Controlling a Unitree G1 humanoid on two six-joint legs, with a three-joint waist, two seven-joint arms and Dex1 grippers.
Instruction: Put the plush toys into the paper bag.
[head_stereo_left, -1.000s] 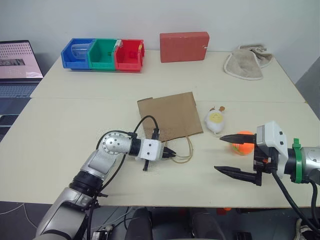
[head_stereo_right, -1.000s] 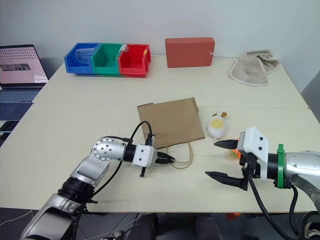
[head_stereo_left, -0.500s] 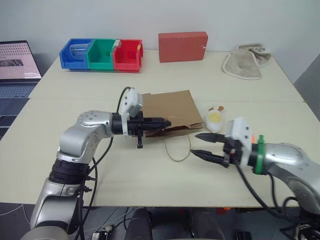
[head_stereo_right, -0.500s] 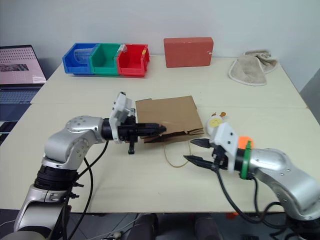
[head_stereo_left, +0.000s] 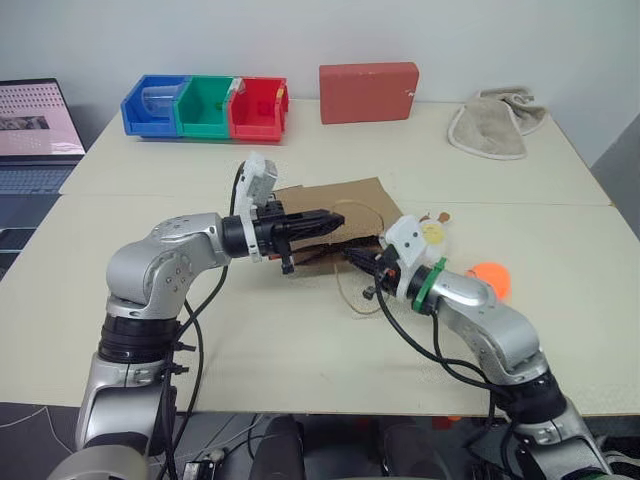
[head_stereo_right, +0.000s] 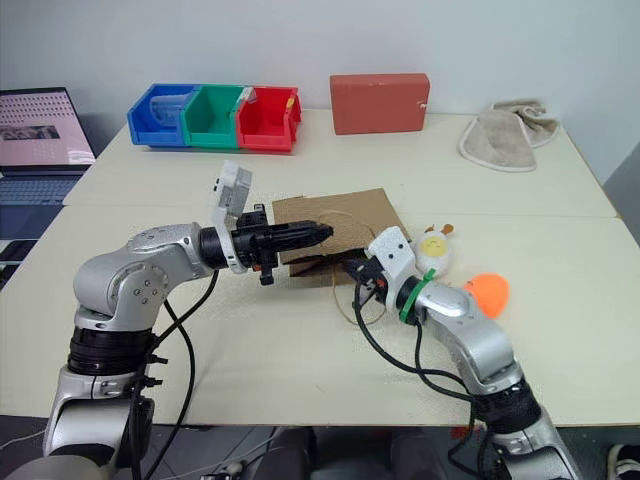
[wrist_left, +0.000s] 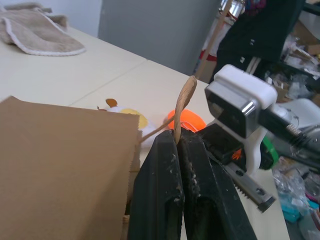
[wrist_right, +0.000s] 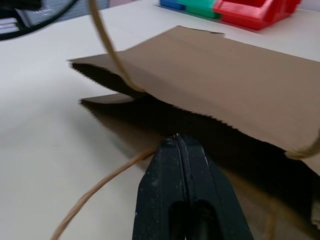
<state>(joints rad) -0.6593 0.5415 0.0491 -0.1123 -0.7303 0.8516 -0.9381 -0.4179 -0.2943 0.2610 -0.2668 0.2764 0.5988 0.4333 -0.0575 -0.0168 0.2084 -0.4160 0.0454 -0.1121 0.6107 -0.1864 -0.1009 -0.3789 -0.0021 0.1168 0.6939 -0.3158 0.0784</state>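
Both pincers (head_stereo_left: 325, 221) (head_stereo_left: 352, 261) pinch the paper bag (head_stereo_left: 340, 205) at its open mouth: left its handle (wrist_left: 184, 107), right its lower edge.

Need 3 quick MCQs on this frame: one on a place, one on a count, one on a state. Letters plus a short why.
1. Where is the round orange plush toy?
A. inside the bag
B. on the table right of the white oval plush toy
C. in a bin

2. How many plastic bins stand in the row at the back?
A. two
B. three
C. four

3. What is the left claw doing?
A. shut on the brown paper bag's tan loop handle
B. open above the bag
C. holding a toy

Key: B, it lies on the tabletop; B, blue, green, red; A, the loop rises from between the closed fingers.
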